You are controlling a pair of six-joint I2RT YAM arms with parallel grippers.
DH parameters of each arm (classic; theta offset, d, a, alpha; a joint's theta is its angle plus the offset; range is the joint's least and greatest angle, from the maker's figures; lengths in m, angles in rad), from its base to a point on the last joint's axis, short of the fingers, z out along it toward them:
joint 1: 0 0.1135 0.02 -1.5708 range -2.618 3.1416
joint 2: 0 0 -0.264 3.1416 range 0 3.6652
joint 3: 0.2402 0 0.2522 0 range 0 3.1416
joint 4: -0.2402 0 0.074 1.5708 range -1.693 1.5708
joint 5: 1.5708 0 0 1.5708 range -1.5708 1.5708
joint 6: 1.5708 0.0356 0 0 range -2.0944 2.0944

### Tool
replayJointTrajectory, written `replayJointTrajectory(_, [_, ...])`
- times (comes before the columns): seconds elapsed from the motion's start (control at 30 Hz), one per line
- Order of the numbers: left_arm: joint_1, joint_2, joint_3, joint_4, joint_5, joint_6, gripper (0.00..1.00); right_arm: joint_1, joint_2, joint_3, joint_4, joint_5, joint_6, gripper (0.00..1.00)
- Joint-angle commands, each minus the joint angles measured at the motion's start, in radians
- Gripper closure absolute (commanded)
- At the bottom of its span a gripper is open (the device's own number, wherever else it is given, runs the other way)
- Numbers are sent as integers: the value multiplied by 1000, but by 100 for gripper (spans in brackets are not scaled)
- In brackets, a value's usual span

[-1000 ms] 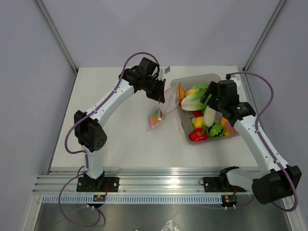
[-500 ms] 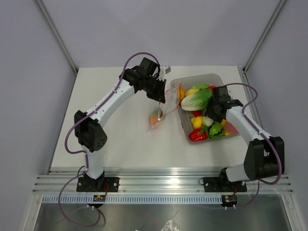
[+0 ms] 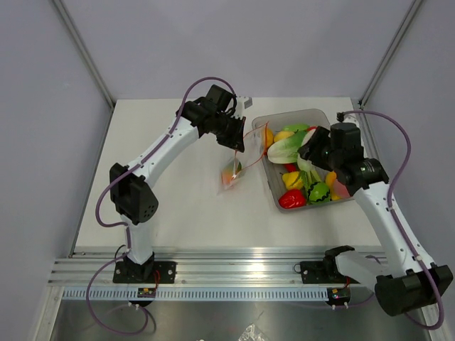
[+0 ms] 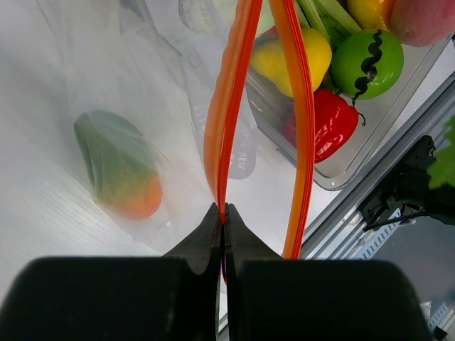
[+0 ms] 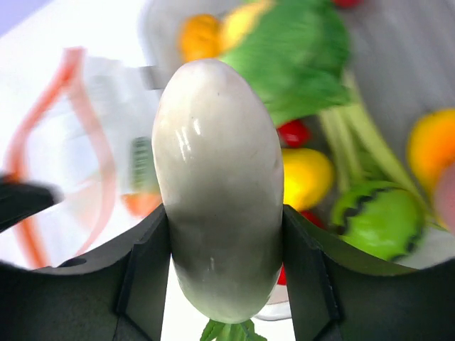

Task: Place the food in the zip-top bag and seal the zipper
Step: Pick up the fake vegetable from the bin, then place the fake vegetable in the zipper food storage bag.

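Since half a second ago my right claw has come up out of the tub. It was low among the toys then; now it hangs above the tub's middle, gripping a white radish by its sides. The radish's green leaves show below the fingers in the wrist view. The left arm has not moved. Its claw stays pinched tight on one strip of the zipper and holds the bag up at 9 o'clock of the tub. The other strip bows away, so the mouth stands open. One orange-and-green piece lies inside the bag, down on the tabletop.

The cabbage sits at 9 o'clock of the radish, between it and the bag mouth, with the tub's wall just beyond. Below the claw, towards 6 o'clock, lie a yellow piece, a green striped one and a red pepper.
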Motion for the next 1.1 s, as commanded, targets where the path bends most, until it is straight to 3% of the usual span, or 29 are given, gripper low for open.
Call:
replayJointTrajectory(0.0, [-8, 8, 47, 42, 17, -11, 100, 164, 29, 123, 41, -21, 51, 70])
replayJointTrajectory(0.07, [-8, 6, 40, 40, 13, -12, 100, 238, 92, 184, 82, -36, 68, 71])
replayJointTrajectory(0.27, [-8, -12, 22, 42, 3, -11, 100, 267, 223, 227, 274, -256, 152, 71])
replayJointTrajectory(0.47, [-8, -21, 25, 40, -1, -8, 100, 271, 339, 217, 349, -267, 211, 71])
replayJointTrajectory(0.83, [0, -20, 59, 26, 13, -3, 100, 269, 456, 250, 270, -161, 237, 69])
replayJointTrajectory(1.07, [0, -40, 42, 28, 25, 6, 100, 267, 551, 350, 153, -92, 272, 61])
